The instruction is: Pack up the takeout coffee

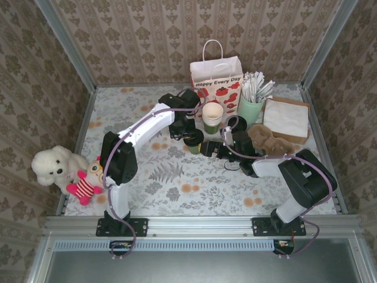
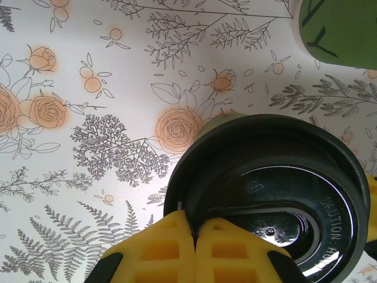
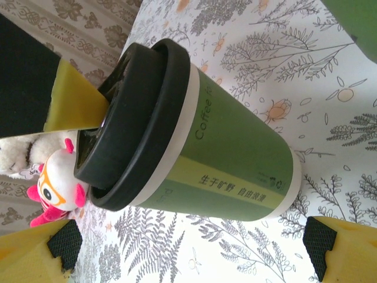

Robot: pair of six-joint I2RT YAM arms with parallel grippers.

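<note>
I see the coffee [image 1: 193,143] standing upright on the desk [image 1: 165,177], lid on, around the middle and just near-left of the cup stack [image 1: 212,117]. The paper bag [image 1: 216,79] stands beyond the stack at the far edge.

On the left wrist camera the left fingers [image 2: 165,247] are pressed together with no gap between them. Their tips sit on the lid's rim and grip nothing.

On the right wrist camera the right fingers [image 3: 347,253] are spread wide. The coffee [image 3: 200,130] stands just ahead of them and touches neither. One yellow tip of the left arm rests on the lid there. A plush toy [image 3: 53,183] shows past the cup, over at the desk's left edge.
</note>
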